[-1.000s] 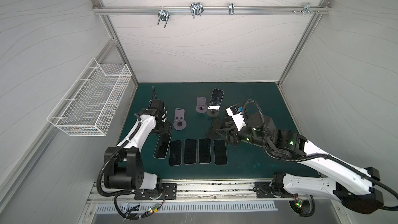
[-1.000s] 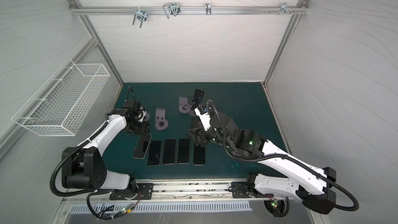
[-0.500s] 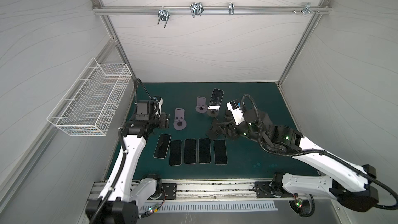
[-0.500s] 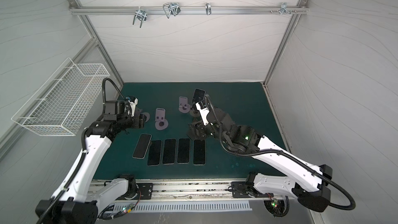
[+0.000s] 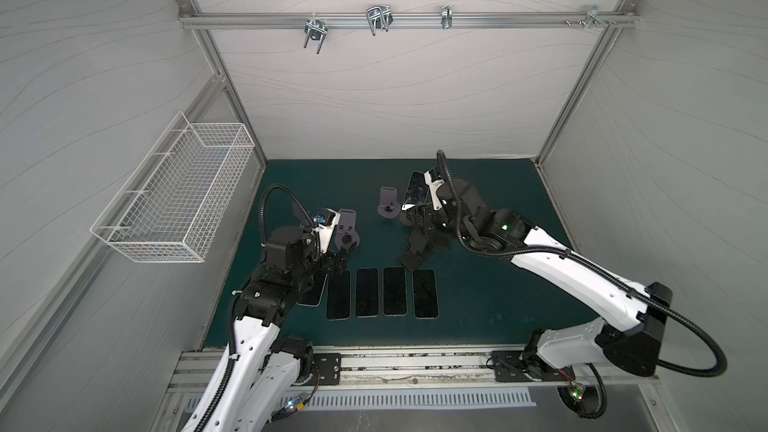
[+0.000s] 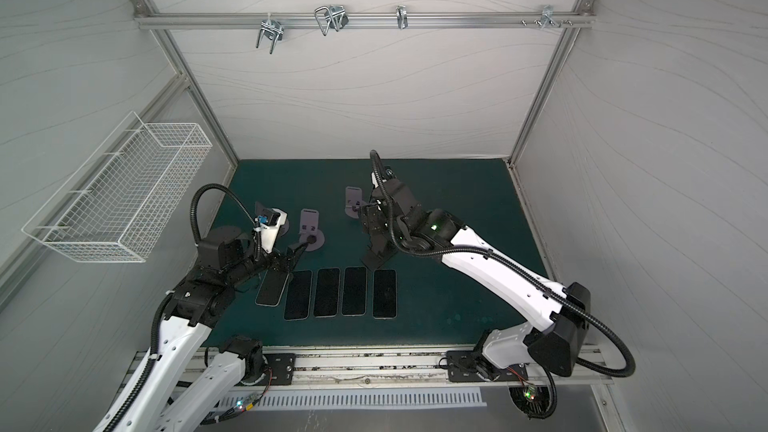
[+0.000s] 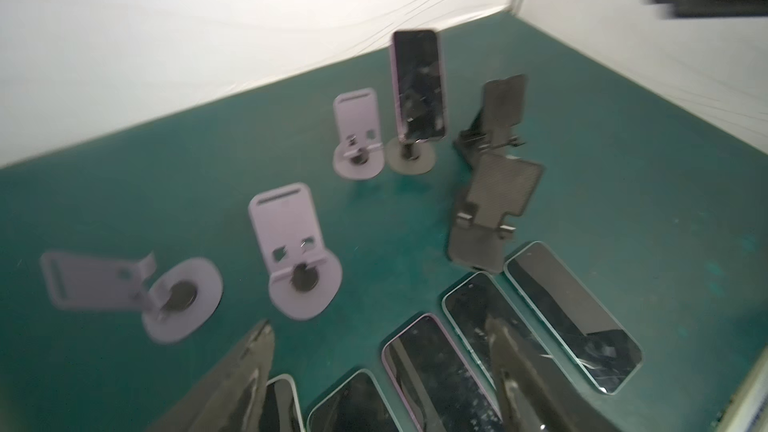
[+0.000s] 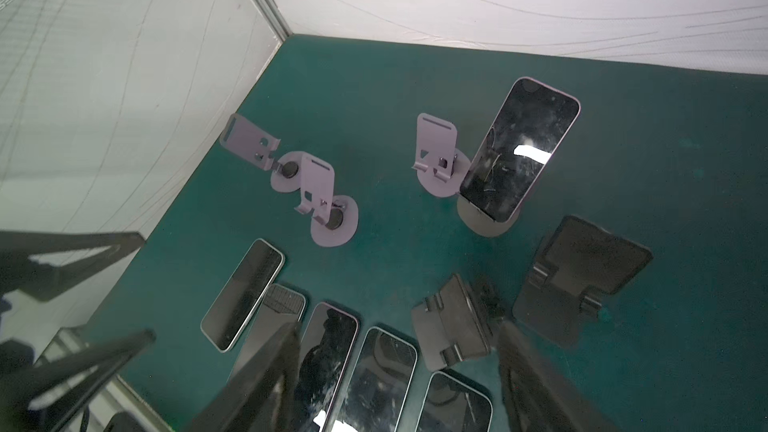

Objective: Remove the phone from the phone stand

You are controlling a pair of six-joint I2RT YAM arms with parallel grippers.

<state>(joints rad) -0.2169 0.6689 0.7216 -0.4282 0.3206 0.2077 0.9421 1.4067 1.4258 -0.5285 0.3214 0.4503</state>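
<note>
A phone (image 8: 519,147) with a lilac rim and dark screen leans upright on a phone stand (image 8: 490,222) with a dark round base, at the back middle of the green mat. It also shows in a top view as the phone (image 5: 415,193) and in the left wrist view as the phone (image 7: 417,85). My right gripper (image 8: 399,328) hangs open in front of it, above a folded black stand, holding nothing. My left gripper (image 7: 380,326) is open and empty over the left end of the row of flat phones; in a top view the left gripper (image 5: 340,259) is well left of the stand.
Several phones (image 5: 368,292) lie flat in a row near the front. Three empty lilac stands stand left of the phone, e.g. a lilac stand (image 7: 291,243). Two black folding stands (image 8: 582,276) sit beside the right gripper. A wire basket (image 5: 174,201) hangs on the left wall.
My left arm has lifted away from the leftmost lilac stand and swung right and forward over the flat phones. My right gripper has drawn back toward the standing phone and its jaws have widened.
</note>
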